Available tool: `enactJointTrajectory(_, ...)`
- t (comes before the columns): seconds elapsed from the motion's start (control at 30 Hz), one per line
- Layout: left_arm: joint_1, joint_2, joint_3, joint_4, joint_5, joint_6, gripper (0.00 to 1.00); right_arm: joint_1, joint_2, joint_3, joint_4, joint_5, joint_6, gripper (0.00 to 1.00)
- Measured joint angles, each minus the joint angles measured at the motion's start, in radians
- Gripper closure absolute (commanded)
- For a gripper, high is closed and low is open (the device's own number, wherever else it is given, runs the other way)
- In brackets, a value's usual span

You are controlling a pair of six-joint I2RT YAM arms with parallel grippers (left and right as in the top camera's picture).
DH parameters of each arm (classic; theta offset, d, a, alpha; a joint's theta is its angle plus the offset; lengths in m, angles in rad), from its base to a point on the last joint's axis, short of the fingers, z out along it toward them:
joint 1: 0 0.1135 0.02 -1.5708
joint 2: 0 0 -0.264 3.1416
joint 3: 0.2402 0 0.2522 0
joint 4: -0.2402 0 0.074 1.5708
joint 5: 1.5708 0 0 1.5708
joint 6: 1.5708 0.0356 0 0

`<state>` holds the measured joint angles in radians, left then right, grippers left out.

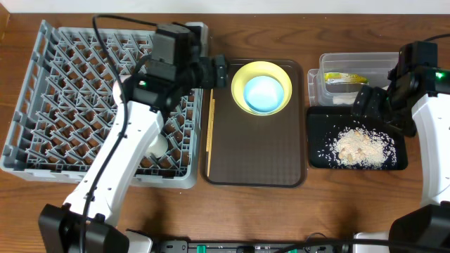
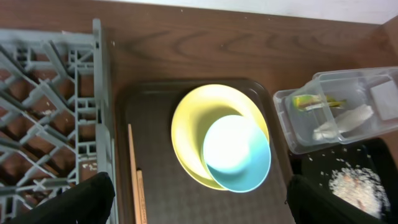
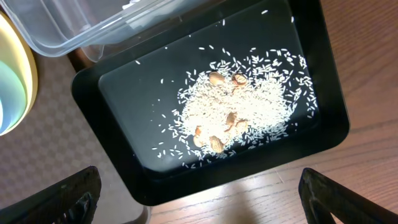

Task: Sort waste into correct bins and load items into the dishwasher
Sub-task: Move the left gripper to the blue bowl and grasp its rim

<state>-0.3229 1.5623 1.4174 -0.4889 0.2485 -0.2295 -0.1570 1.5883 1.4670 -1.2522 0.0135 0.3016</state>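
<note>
Waste looks sorted: rice in the black tray, wrapper in the clear tub. Plate and blue bowl at the brown tray's 12 o'clock, and chopsticks at 9 o'clock, await loading. Left gripper and right gripper are released, empty.

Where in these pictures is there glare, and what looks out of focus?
Left wrist view: glare washes the centre of the light-blue bowl almost white. Right wrist view: the rice is sharp, but the fingers at the bottom corners are blurred. Overhead view: even light, no strong glare.
</note>
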Motion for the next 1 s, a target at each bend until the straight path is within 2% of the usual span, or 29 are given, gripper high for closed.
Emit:
enactJointTrajectory(0.4,-0.061,0.176,0.275,-0.121,-0.144,0.095,0.09,0.000,0.000,0.000,-0.007,0.006,0.000,0.01)
enactJointTrajectory(0.67,-0.203,0.273,0.289,-0.105,-0.166,0.234,0.09,0.000,0.000,0.000,-0.008,0.006,0.000,0.01)
enactJointTrajectory(0.83,-0.288,0.386,0.289,-0.071,-0.169,0.253,0.08,0.000,0.000,0.000,-0.008,0.006,0.000,0.01)
enactJointTrajectory(1.0,-0.326,0.488,0.289,-0.008,-0.151,0.209,0.09,0.000,0.000,0.000,-0.008,0.006,0.000,0.01)
